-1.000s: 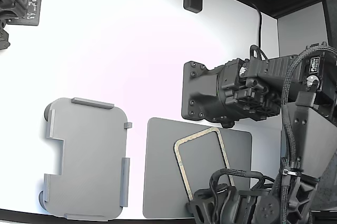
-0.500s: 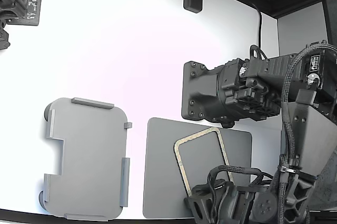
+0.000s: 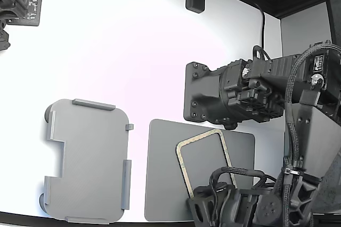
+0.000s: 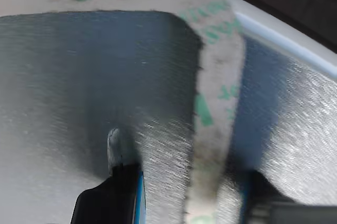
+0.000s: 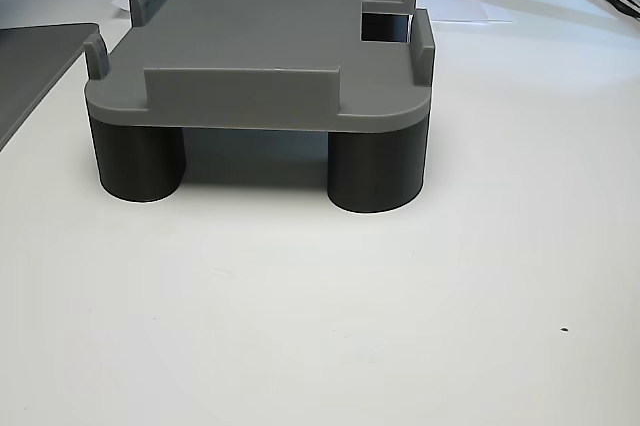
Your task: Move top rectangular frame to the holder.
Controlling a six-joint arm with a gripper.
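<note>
Top rectangular frame [image 3: 203,159] lay flat on the dark grey mat [image 3: 165,184] at lower centre of the exterior view, well apart from the holder [image 3: 88,160] at lower left on the white table [image 3: 133,62]. In the wrist view the tool [image 4: 179,182] stood with 2 fingers [image 4: 118,153] straddling 1 side band of the frame, jaws apart and not closed on it.

The top rectangular frame [image 3: 202,157] lies on the dark mat [image 3: 165,173] — the holder [image 3: 88,160] sits apart on the mat's left in the exterior view.
</note>
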